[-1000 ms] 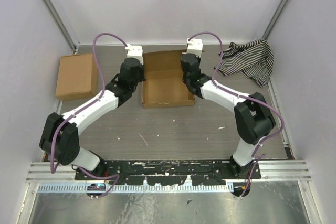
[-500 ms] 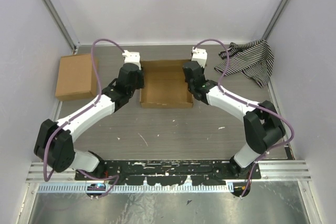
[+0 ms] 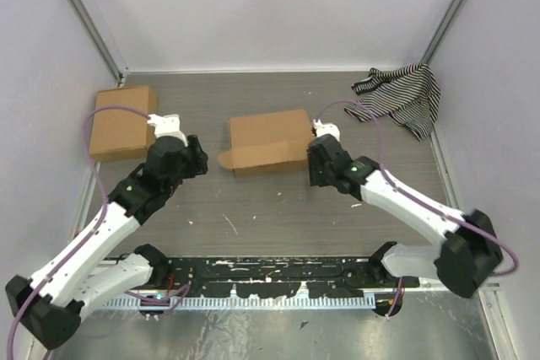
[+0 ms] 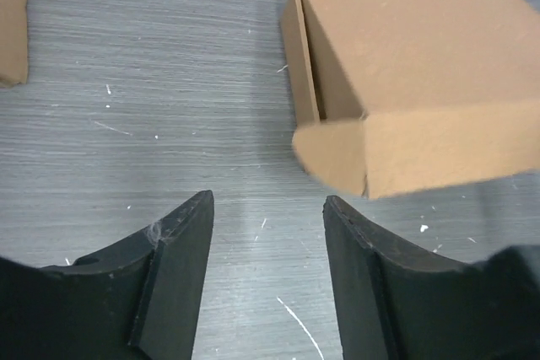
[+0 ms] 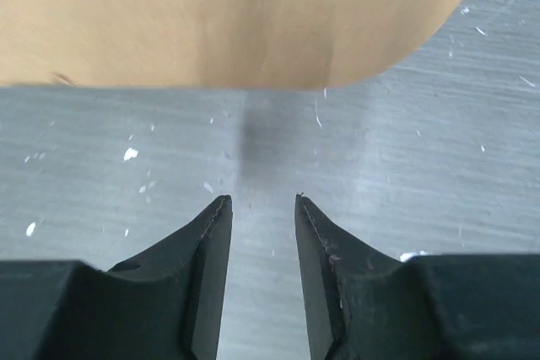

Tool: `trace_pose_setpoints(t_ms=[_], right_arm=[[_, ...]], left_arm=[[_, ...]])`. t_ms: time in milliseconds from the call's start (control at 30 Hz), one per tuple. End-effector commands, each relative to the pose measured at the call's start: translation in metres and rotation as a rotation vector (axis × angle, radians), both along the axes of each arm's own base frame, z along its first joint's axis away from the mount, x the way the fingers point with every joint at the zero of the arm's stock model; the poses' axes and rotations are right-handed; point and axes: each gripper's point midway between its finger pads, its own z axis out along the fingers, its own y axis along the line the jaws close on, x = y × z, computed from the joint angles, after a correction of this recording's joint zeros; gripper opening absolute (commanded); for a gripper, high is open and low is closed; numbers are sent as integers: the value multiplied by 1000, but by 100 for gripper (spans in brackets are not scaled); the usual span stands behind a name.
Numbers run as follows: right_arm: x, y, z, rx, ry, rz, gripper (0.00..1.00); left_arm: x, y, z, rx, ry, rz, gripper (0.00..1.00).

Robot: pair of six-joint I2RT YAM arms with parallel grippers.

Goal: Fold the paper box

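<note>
The partly closed box [image 3: 268, 142] is being carried by the tabletop [image 3: 270, 208] between the two pairs of jaws, touched by neither. The left jaws are being held wide apart with nothing between them, the box lying ahead and to their right. The right jaws are being held partly apart, likewise empty, the box just beyond their tips.
</note>
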Motion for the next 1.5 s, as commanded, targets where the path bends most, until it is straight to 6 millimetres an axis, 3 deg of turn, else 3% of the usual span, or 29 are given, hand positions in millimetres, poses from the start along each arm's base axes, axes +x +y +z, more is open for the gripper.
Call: trace_pose_setpoints(t_ms=[0,133,300,467,600,900,1067,1100,1233,1467], right_arm=[[-32,-4,39,119,-16,34,42],[-21,-5,80,151,-117,20,52],[31,-8,94,168,-146,-20,60],[94,-26,78,368,-122,-67,62],[121,-23,46,418,-64,-68,63],[133,-7,22,478,-66,-11,68],[137,5,8,515,-11,22,80],[136,8,-5,518,24,24,81],[132,12,-14,536,41,35,79],[138,20,-9,571,31,34,74]], left_arm=[[-26,11,1,-61,28,22,63],[-22,1,3,-87,42,2,65],[2,-22,-15,-58,98,-30,66],[35,-40,-41,22,162,-28,68],[61,-58,-63,58,207,-46,69],[100,-66,-83,71,228,-37,70],[109,-70,-100,31,270,-56,70],[111,-73,-105,29,286,-62,69],[115,-80,-105,5,284,-84,68],[130,-94,-100,-12,281,-114,68]])
